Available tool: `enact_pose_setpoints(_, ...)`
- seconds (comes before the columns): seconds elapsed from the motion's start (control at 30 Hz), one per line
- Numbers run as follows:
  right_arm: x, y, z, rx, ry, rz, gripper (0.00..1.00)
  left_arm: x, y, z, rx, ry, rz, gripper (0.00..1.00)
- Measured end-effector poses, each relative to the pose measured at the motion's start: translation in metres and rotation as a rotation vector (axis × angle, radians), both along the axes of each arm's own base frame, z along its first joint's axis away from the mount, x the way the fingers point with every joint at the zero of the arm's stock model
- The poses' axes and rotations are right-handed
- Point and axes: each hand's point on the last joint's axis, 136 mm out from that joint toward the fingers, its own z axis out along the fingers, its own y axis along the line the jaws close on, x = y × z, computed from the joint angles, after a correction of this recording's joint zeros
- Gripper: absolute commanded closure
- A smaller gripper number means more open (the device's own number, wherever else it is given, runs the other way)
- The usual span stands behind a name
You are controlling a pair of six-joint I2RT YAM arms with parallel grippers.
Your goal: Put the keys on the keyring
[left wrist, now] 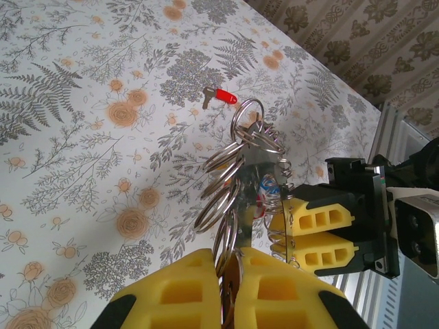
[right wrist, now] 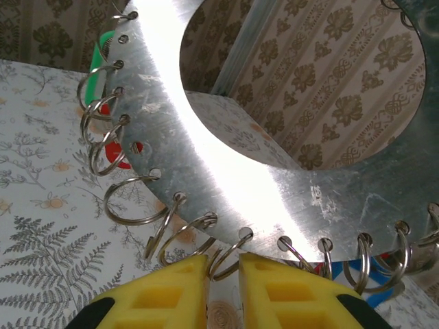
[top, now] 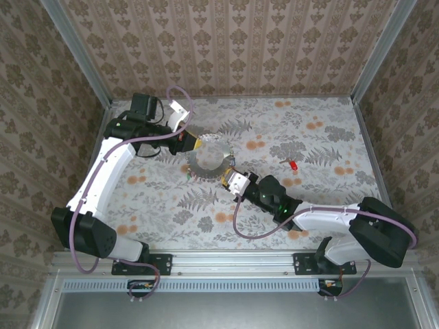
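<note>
Steel from above: your keyring (top: 209, 159) is a flat disc with a wide hole, stiff and thin-edged, spanning from the left jaws (top: 195, 143) to the right jaws (top: 228, 175). A red-tagged key (top: 293, 164) lies on the worktop (top: 329, 205), well apart beyond the right jaws.

From the left wrist, the left jaws are clenched on the disc's edge. Foam on polished metal will likely let it swivel, so grip squarely. Split rings (left wrist: 230, 171) dangle ahead of them, springy and loose. Farther ahead sits the key, light and tiny; take it by its plastic tag.

From the right wrist, the right jaws stand nearly together around one ring at the drilled rim. You cannot tell whether they pinch it. The plate above is shiny and scuffed.
</note>
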Motion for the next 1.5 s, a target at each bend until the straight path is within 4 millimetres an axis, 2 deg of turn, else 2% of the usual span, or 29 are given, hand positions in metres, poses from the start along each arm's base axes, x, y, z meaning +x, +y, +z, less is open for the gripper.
enact_pose_setpoints(0.4, 0.005, 0.001, 0.004, 0.031, -0.021, -0.021, 0.86, 0.0, 0.0, 0.001, -0.002, -0.001, 0.002, 1.0)
enact_pose_setpoints(0.53, 0.007, 0.002, -0.004, 0.02, -0.007, -0.023, 0.86, 0.0, 0.0, 0.001, -0.001, -0.001, 0.002, 1.0)
enact_pose_setpoints(0.77, 0.005, 0.0, -0.005, 0.031, -0.001, -0.027, 0.79, 0.0, 0.0, 0.001, -0.001, -0.002, 0.003, 1.0)
enact_pose_setpoints(0.9, -0.007, -0.013, -0.001, 0.043, -0.007, -0.016, 0.79, -0.003, 0.001, 0.001, 0.002, 0.0, 0.0, 1.0)
enact_pose_setpoints(1.03, -0.021, -0.033, 0.017, 0.077, -0.014, 0.007, 0.8, -0.011, 0.004, 0.0, 0.031, 0.012, -0.023, 1.0)
enact_pose_setpoints(1.13, -0.019, -0.052, 0.036, 0.115, -0.025, -0.012, 0.79, -0.015, 0.004, 0.003, 0.059, 0.016, -0.052, 1.0)
enact_pose_setpoints(1.2, -0.016, -0.064, 0.042, 0.121, -0.025, -0.023, 0.79, -0.015, 0.003, 0.002, 0.082, 0.023, -0.074, 1.0)
enact_pose_setpoints(1.33, -0.013, -0.073, 0.026, 0.074, 0.03, -0.02, 0.79, -0.017, -0.003, -0.012, 0.148, 0.063, -0.124, 1.0)
enact_pose_setpoints(1.5, -0.02, -0.064, 0.004, 0.033, 0.106, 0.042, 0.79, -0.017, -0.006, -0.03, 0.215, 0.122, -0.163, 1.0)
